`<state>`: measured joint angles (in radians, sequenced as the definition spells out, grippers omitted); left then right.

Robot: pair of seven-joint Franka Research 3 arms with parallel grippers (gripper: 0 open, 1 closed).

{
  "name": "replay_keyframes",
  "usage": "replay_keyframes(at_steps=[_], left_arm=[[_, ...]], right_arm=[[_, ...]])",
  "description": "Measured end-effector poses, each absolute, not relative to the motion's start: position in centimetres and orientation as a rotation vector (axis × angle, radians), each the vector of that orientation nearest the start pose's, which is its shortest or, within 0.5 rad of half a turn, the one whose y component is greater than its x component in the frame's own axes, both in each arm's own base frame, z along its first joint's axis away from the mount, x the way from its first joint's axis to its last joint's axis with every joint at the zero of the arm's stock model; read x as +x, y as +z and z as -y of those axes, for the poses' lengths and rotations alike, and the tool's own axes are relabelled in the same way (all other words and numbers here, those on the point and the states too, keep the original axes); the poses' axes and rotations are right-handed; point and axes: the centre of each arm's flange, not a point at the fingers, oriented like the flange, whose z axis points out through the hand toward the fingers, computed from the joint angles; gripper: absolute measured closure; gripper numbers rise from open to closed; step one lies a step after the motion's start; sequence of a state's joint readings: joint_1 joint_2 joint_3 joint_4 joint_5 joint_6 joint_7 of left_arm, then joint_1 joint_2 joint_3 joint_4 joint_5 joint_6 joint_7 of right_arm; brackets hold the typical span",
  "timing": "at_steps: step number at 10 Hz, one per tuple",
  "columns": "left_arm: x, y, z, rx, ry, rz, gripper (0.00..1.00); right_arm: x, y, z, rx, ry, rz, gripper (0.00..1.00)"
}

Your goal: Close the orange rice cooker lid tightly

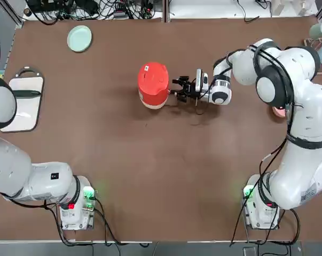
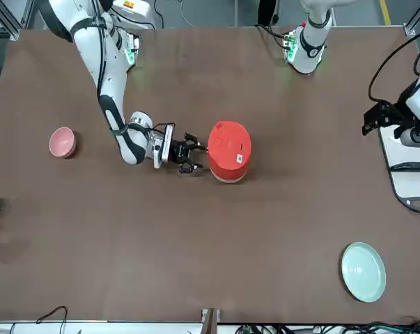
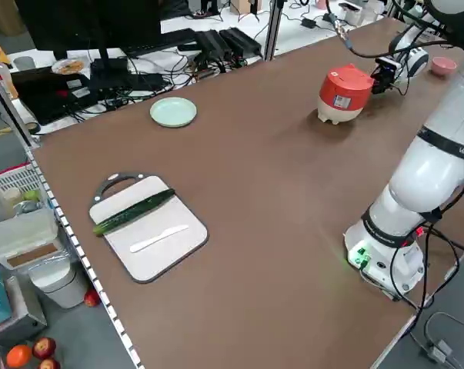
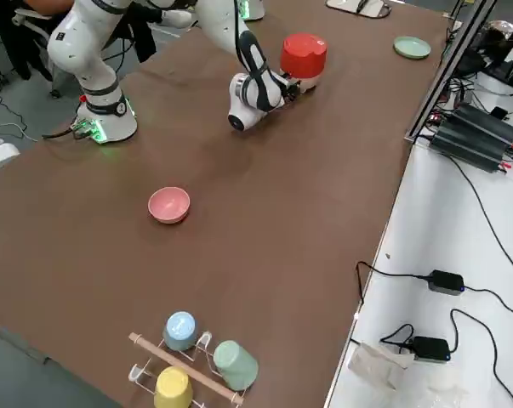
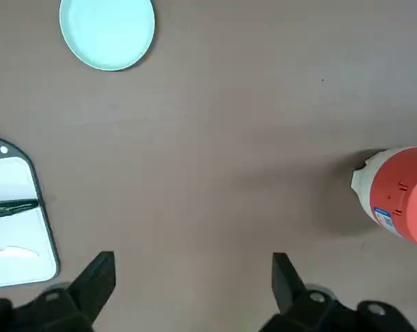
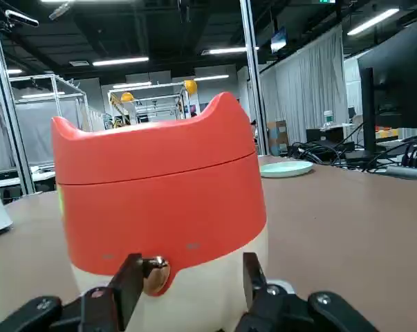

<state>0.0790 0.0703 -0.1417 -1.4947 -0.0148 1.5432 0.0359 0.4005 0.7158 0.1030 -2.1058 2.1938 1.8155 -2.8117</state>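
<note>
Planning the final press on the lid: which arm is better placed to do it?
Right. The right gripper sits low beside the orange rice cooker, jaws open around its front latch knob, and the lid is already down. The left gripper hangs far off, above bare table beside the cutting board.

Brown table (image 1: 150, 170) with orange rice cooker (image 1: 153, 85), green plate (image 1: 79, 38), cutting board (image 1: 23, 101), pink bowl (image 2: 62, 142).
</note>
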Motion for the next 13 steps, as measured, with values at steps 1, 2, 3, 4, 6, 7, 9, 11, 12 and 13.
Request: replay_keyframes(at_steps=[1, 2, 3, 4, 6, 7, 9, 11, 12, 13], left_arm=[[57.24, 61.84, 3.43, -3.162, 0.035, -0.155, 0.0], [57.24, 61.82, 3.48, -3.163, 0.035, -0.155, 0.0], [57.23, 61.83, 3.54, -3.163, 0.035, -0.15, 0.0], [57.23, 61.83, 3.61, -3.164, 0.036, -0.141, 0.0], [57.23, 61.83, 3.6, -3.164, 0.036, -0.133, 0.0], [57.23, 61.83, 3.55, -3.164, 0.036, -0.132, 0.0], [57.24, 61.83, 3.38, -3.164, 0.036, -0.127, 0.0], [57.25, 61.83, 3.2, -3.164, 0.036, -0.122, 0.0], [57.25, 61.82, 3.2, -3.164, 0.036, -0.122, 0.0], [57.25, 61.82, 3.2, -3.164, 0.036, -0.122, 0.0]], right_arm=[[44.95, 9.5, -32.83, -1.379, -1.263, 1.027, 0.33], [44.85, 9.53, -33.0, -1.375, -1.261, 1.026, 0.33], [44.62, 9.56, -33.31, -1.37, -1.257, 1.024, 0.35], [44.48, 9.53, -33.41, -1.369, -1.254, 1.024, 0.36], [44.37, 9.49, -33.48, -1.368, -1.252, 1.023, 0.44], [44.33, 9.48, -33.52, -1.368, -1.251, 1.023, 0.48], [44.27, 9.51, -33.66, -1.366, -1.25, 1.021, 0.62], [44.28, 9.52, -33.68, -1.365, -1.25, 1.021, 0.63], [44.29, 9.52, -33.67, -1.365, -1.25, 1.021, 0.62], [44.3, 9.52, -33.66, -1.366, -1.25, 1.02, 0.61]])
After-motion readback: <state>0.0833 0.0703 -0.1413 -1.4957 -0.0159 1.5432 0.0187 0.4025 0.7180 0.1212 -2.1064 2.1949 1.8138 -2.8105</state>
